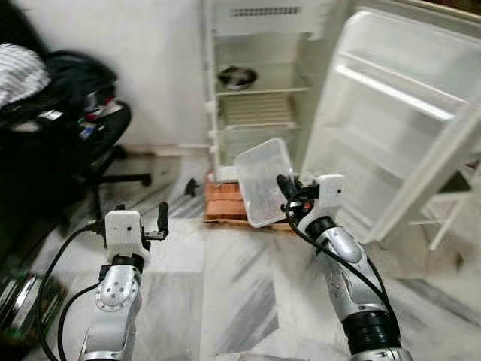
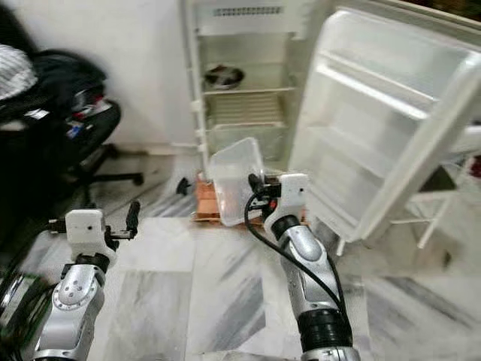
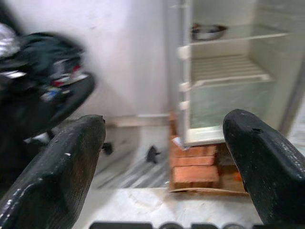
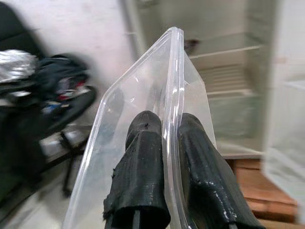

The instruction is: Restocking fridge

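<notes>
1. Nearest to us, the left gripper (image 1: pixel 161 217) is hanging low over the pale, grey-veined marble floor (image 1: pixel 225 301) — its two black fingers (image 3: pixel 62 171) are standing wide apart with nothing between them, and it looks to be waiting in reserve.

2. A little further out, the right gripper (image 1: pixel 284 188) is doing the work: its fingers are pinching narrowly onto one wall of a clear plastic container (image 1: pixel 263 180), one finger inside the rim and one outside, as the right wrist view shows plainly.

3. That grip is leaving the container tilted up on edge, its open side facing off to the left — a sensible hold for a thin, slick tub with rounded corners, since the rim is the stiffest part to clamp. It seems empty, though the blur is making that hard to swear to.

4. So the task's thing is in the air, carried in front of the open fridge (image 1: pixel 259 83) and not yet on any shelf.

5. Beyond it, the fridge is sitting raised on orange bricks (image 1: pixel 225 199); a dark metal bowl (image 1: pixel 237 77) is resting on an upper shelf, with a ribbed white shelf just below it looking free.

6. The white door (image 1: pixel 398 113) is swinging wide to the right, leaving the approach open.

7. Off to the far left, a black office chair (image 1: pixel 83 128) is piled with clutter, well apart from the path.
</notes>
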Controlling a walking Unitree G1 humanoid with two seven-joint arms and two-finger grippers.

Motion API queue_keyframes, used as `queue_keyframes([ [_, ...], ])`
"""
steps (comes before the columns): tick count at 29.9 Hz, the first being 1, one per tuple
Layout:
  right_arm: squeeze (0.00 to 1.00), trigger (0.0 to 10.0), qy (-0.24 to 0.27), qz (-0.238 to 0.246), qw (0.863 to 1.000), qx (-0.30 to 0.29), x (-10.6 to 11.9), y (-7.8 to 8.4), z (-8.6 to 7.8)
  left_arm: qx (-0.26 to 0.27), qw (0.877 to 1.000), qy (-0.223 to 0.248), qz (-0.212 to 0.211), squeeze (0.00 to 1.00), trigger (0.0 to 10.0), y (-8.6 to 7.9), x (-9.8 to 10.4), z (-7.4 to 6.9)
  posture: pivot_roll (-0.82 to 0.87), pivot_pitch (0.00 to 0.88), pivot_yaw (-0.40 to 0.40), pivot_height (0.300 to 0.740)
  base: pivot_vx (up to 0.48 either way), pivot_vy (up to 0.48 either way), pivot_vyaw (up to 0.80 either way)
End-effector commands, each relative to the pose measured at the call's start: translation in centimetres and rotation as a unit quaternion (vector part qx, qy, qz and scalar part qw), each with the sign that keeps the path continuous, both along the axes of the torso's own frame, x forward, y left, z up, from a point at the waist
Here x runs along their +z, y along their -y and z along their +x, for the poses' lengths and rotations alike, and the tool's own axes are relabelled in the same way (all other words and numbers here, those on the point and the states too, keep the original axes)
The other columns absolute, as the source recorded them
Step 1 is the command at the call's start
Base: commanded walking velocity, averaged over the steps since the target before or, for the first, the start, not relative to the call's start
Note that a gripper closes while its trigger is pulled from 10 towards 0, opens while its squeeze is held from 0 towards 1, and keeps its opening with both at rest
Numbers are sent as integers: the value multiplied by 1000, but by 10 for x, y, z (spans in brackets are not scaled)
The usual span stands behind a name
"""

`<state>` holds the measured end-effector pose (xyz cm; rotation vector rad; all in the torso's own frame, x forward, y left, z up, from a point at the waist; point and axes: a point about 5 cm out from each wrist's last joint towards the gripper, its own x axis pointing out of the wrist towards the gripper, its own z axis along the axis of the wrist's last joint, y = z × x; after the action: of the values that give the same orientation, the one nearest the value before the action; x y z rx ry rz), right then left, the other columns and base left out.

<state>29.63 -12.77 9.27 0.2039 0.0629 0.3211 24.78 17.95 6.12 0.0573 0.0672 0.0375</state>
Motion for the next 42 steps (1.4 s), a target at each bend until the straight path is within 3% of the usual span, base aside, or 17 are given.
queue_keyframes([
  [1, 0, 10000, 4, -1, 1000, -2, 3, 2, 3, -6, 1000, 8, -1, 0, 10000, 2, 4, 3, 95, 51, 9, 740, 450, 0, -587],
  [9, 0, 10000, 7, -2, 1000, 0, 3, 0, 3, 2, 1000, 3, -15, 0, 10000, 1, 2, 2, 98, 55, 8, 740, 447, 0, -400],
  [42, 0, 10000, 3, -4, 1000, -2, 0, -2, 3, -13, 1000, -5, -16, 0, 10000, 4, 2, 3, 99, 63, 11, 740, 378, 290, 0],
])
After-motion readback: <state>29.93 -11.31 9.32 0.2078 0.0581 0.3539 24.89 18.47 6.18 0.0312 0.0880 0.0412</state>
